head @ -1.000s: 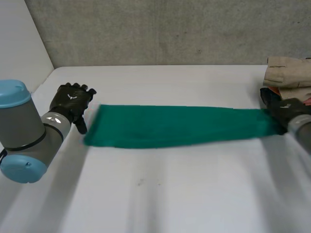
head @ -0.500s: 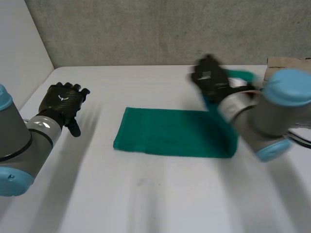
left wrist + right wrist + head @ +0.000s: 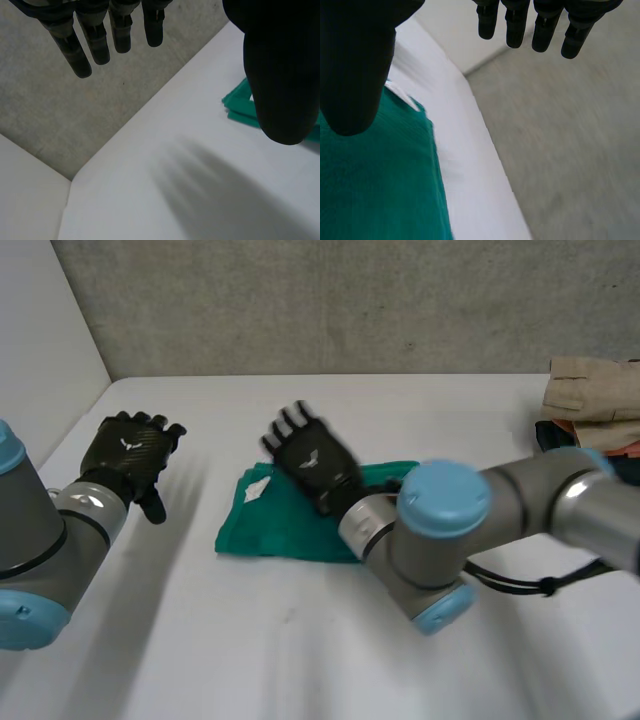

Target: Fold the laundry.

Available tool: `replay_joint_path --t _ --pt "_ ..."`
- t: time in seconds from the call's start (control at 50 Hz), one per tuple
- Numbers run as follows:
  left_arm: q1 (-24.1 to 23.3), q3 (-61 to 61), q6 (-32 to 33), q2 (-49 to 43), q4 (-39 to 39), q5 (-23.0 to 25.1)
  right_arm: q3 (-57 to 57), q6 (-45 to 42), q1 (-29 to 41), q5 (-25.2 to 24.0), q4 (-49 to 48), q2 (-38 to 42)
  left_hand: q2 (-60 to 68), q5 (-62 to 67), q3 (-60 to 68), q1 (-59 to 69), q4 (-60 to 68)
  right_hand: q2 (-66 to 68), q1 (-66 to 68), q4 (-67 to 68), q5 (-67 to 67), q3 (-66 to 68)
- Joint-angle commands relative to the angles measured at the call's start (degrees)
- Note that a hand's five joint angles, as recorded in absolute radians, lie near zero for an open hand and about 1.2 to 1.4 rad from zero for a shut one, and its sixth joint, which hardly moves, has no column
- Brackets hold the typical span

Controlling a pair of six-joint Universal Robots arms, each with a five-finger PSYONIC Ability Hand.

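Laundry item: green cloth (image 3: 270,525), folded into a short, wide band. It lies flat at the middle of the white desk (image 3: 300,650). Its long axis runs across the desk from the robot's left to its right. The left end is in plain sight, and the right end passes under the right arm. A white tag (image 3: 258,490) shows on top near the left end.

Right hand (image 3: 312,465): held over the left half of the cloth, back upward, fingers pointing toward the far left corner of the desk. Its wrist view shows the fingers (image 3: 540,25) straight and spread, grasping nothing, with the thumb above the cloth (image 3: 375,185) near the tag (image 3: 402,96). I cannot tell whether the palm touches the fabric.

Left hand (image 3: 128,455): above bare desk, well apart from the cloth's left end. Its fingers (image 3: 100,40) are straight and released, with nothing in them. A corner of the cloth (image 3: 240,105) shows beside its thumb.

Other stock: beige garment (image 3: 595,390) on top of a pile at the far right edge of the desk.
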Motion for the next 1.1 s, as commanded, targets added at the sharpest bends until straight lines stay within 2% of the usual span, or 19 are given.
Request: replay_joint_path --t 0.02,0.1,0.24,0.26,0.32,0.34,0.38,0.46,0.5,0.62,0.66,0.74,0.8,0.88,0.92,0.94,0.96,1.02,1.1 --pt "-2.4 1.2 -0.1 -0.1 0.1 0.0 4.3 15.7 -7.0 3.5 16.1 -6.2 -1.8 -3.0 -2.3 -0.8 -1.6 -2.0 -2.8 -2.2 -2.8 -2.0" --pt "-4.0 1.6 -0.1 -0.2 0.1 0.0 6.4 17.7 -9.5 4.1 22.4 -5.9 -1.8 -3.0 -2.3 -0.8 -1.6 -2.0 -2.8 -2.2 -2.8 -2.0" --pt "-5.6 2.0 -0.1 -0.7 0.1 -0.1 10.9 17.2 -15.3 5.0 21.3 -5.1 -1.8 -3.0 -2.3 -0.8 -1.6 7.5 6.7 7.3 6.7 7.4" --pt "-5.8 2.0 -0.1 -0.7 0.1 -0.1 11.2 17.0 -15.8 5.0 21.0 -5.1 -1.8 -3.0 -2.3 -0.8 -1.6 12.0 11.2 11.8 11.2 12.0" --pt "-6.4 2.1 -0.1 -0.7 0.1 -0.1 12.4 16.4 -16.9 5.0 19.9 -5.3 -1.8 -3.0 -2.3 -0.8 -1.6 61.5 60.7 61.3 60.6 61.4" --pt "-6.5 2.1 -0.1 -0.7 0.1 -0.1 13.3 16.1 -17.9 5.3 18.5 -5.5 -1.8 -3.0 -2.3 -0.8 -1.6 68.0 67.1 67.8 67.1 67.9" --pt "-6.6 2.1 -0.1 -0.6 0.1 -0.1 14.9 15.6 -18.9 6.1 16.1 -6.1 -1.8 -3.0 -2.3 -0.8 -1.6 68.0 67.2 67.8 67.2 68.0" --pt "-6.6 1.9 -0.1 0.0 0.1 -0.1 19.2 11.9 -19.4 9.5 10.4 -12.4 -1.8 -3.0 -2.3 -0.8 -1.6 68.0 67.2 67.8 67.2 68.0" --pt "-6.8 1.9 -0.1 0.3 0.0 -0.2 20.9 6.0 -19.0 10.5 8.9 -16.6 -1.8 -3.0 -2.3 -0.8 -1.6 68.0 67.2 67.8 67.2 68.0" --pt "-7.1 1.9 -0.1 1.0 0.0 -0.3 18.3 -8.6 -16.7 9.7 7.1 -17.1 -1.8 -3.0 -2.3 -0.8 -1.6 68.0 67.2 67.8 67.2 68.0" --pt "-7.2 1.9 -0.2 1.0 0.0 -0.3 16.8 -10.5 -13.2 7.5 5.4 -16.3 -1.8 -3.0 -2.3 -0.8 -1.6 68.0 67.2 67.8 67.2 68.0" --pt "-7.7 2.2 -1.7 1.0 0.0 -0.4 12.1 -10.7 -2.5 -4.7 1.5 -11.1 -1.8 -3.0 -2.3 -0.8 -1.6 68.0 67.2 67.8 67.2 68.0" --pt "-7.9 2.9 -4.0 1.0 -0.1 -0.5 10.7 -10.7 -0.2 -11.4 3.1 -6.1 -1.8 -3.0 -2.3 -0.8 -1.6 68.0 67.2 67.8 67.2 68.0" --pt "-8.5 3.8 -7.3 1.0 -0.1 -0.5 9.4 -11.2 0.6 -11.4 8.6 -1.7 -1.6 -2.8 -2.0 -0.6 -1.3 68.0 67.2 67.8 67.2 68.0" --pt "-9.1 4.4 -8.7 0.8 -0.1 -0.6 8.7 -10.8 0.7 -10.2 10.5 -1.2 -1.6 -2.8 -2.0 -0.6 -1.3 37.8 37.0 37.6 37.0 37.8" --pt "-9.4 4.7 -9.1 0.6 -0.1 -0.6 8.7 -10.2 0.4 -9.3 11.4 -1.6 -1.4 -2.6 -1.9 -0.4 -1.2 6.3 5.5 6.1 5.5 6.3" --pt "-10.0 5.3 -10.0 0.4 -0.1 -0.6 8.7 -9.8 0.3 -8.5 11.4 -1.9 -1.3 -2.5 -1.7 -0.3 -1.0 -2.0 -2.8 -2.2 -2.8 -2.0" --pt "-11.7 7.2 -11.3 -0.6 -0.1 -0.8 9.1 -5.0 -0.5 -6.3 11.2 -4.3 -1.3 -2.5 -1.7 -0.3 -1.0 -2.0 -2.8 -2.2 -2.8 -2.0" --pt "-15.7 12.1 -13.4 -4.0 -0.5 -1.1 11.0 9.4 -3.8 -5.7 11.2 -10.8 -0.4 -1.6 -0.9 0.6 -0.2 -2.0 -2.8 -2.2 -2.8 -2.0"
